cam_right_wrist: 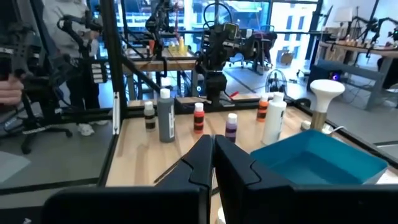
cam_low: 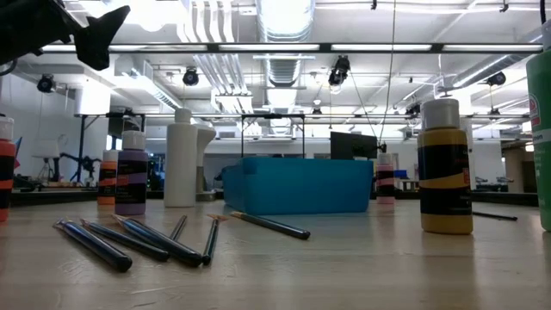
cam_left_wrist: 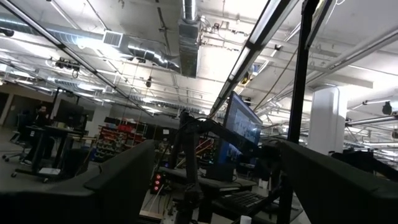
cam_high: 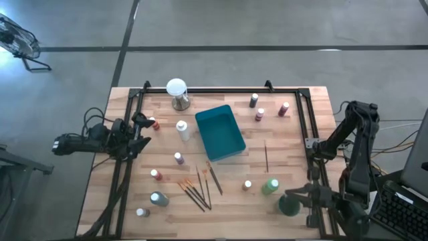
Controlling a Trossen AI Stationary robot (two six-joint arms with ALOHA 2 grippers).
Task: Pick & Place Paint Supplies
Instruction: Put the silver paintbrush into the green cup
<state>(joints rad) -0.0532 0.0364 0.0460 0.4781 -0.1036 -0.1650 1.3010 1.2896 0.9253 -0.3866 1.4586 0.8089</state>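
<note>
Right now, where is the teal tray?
In the high view the teal tray sits near the table's middle, empty, with the tall white bottle on its left and the brushes below it.

Robotics lab: exposed ducts (cam_left_wrist: 189, 28), workstations (cam_left_wrist: 59, 146)

One camera looks straight down on the whole table (cam_high: 294, 140). Another sits at tabletop level, close to the brushes (cam_low: 129, 239). The left wrist camera tilts up at the ceiling. The right wrist camera faces across the table; the teal tray (cam_right_wrist: 323, 158) shows in three views.
</note>
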